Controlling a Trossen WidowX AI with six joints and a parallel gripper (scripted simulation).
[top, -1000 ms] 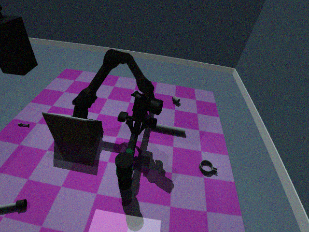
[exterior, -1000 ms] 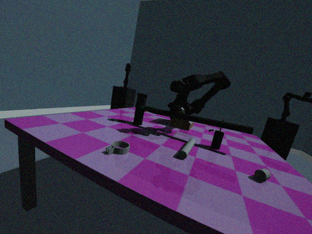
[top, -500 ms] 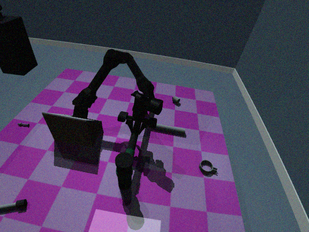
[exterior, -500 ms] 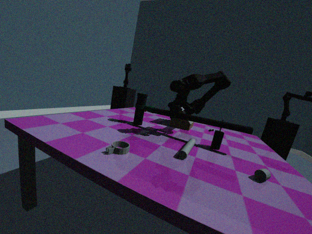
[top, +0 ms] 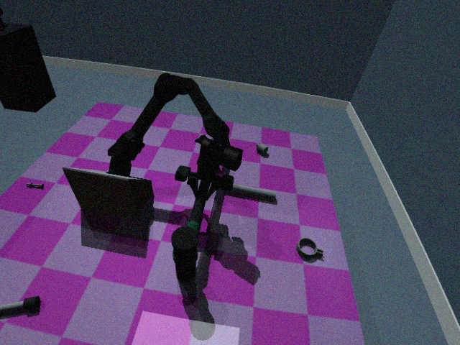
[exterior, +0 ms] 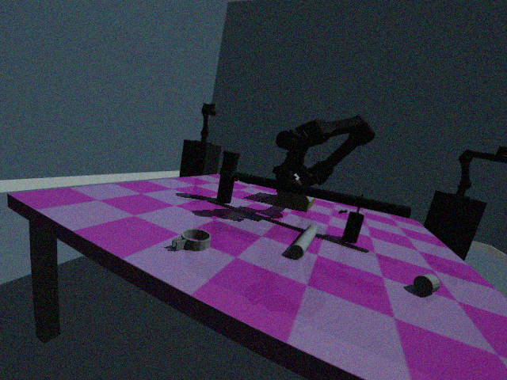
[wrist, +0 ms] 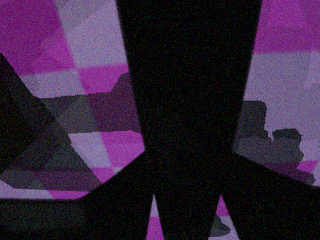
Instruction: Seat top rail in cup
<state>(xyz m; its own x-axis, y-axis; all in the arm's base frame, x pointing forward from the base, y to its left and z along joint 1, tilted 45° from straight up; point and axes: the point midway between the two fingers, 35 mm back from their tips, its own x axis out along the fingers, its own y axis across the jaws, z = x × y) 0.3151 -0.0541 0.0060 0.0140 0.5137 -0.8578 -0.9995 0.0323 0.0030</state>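
The big post (top: 185,259) (exterior: 226,180) stands upright under its dark round cap. A green rail-end cup (top: 192,225) shows high on its side, close under the cap. The dark rail (top: 198,213) (exterior: 368,201) (wrist: 190,65) runs nearly level from the cup, over the small post (exterior: 352,227). My gripper (top: 202,196) (exterior: 294,183) (wrist: 182,152) is shut on the rail, between the two posts. The rail's cut end meets the cup area; how deep it sits is too dark to tell. The loop cap is not clear.
A pale tube (top: 252,193) (exterior: 303,241), a loose clamp ring (top: 302,254) (exterior: 197,244) and a short cap (top: 261,147) (exterior: 432,282) lie on the table. A bolt (top: 35,185) lies at the left. A tilted board (top: 115,204) stands before the arm's base. A capped tube (top: 31,306) shows lower left.
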